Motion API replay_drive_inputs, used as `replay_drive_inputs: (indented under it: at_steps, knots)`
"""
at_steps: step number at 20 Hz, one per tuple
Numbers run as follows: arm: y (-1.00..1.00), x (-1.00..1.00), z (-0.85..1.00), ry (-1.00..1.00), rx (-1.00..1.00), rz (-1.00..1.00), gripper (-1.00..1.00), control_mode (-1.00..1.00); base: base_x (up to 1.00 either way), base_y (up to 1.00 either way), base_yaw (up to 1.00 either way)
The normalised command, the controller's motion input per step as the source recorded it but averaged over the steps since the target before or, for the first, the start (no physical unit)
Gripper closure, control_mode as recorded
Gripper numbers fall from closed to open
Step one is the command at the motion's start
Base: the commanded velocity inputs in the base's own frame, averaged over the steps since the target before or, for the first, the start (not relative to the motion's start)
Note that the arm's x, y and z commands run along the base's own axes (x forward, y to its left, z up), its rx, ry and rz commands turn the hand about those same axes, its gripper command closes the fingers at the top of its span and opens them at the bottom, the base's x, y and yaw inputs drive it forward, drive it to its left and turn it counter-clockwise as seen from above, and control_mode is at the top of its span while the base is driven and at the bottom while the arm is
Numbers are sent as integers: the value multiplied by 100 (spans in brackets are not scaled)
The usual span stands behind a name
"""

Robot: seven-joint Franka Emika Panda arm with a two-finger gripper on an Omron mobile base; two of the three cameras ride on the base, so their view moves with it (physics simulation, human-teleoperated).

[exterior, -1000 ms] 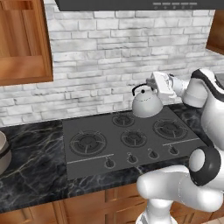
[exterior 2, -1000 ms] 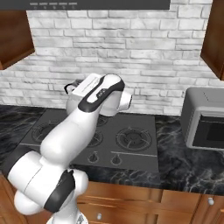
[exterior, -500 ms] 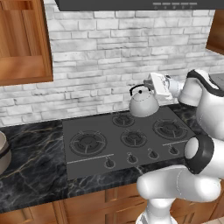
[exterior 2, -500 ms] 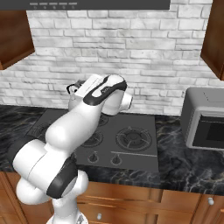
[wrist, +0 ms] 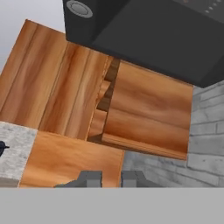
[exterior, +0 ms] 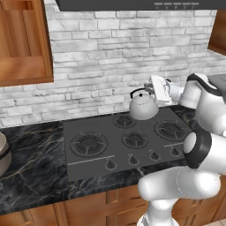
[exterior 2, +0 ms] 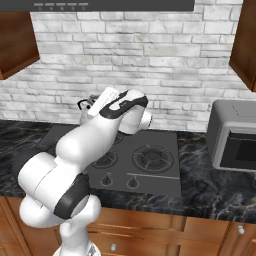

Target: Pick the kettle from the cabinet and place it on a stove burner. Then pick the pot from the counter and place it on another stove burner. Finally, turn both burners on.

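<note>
One kettle hangs by its thin black handle from the hand, whose fingers are clamped together on that handle, and its body is above the rear middle burner of the cooktop; I cannot tell if it touches it. The pot stands well apart at the far left of the black surface, half cut by the edge. The cabinet is up on the wall at the left.

Pot cut by left edge; kettle mostly behind arm in right view; kettle base contact with burner unclear.
</note>
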Motion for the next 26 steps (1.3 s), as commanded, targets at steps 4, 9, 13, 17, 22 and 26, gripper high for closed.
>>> replay_drive_inputs:
  at_steps: [4,9,13,17,22,26]
  knots:
    - [0,12,-18,-4,6,3,100,-100,0,0,0]
    - [0,12,-19,0,4,3,100,-100,0,0,0]
    - [0,25,-20,0,3,3,100,-100,0,0,0]
    - [0,31,-19,0,4,3,100,-100,0,0,0]
    - [-10,32,-12,0,2,0,100,-100,0,0,0]
    - [-4,25,-15,0,0,0,100,-100,0,0,0]
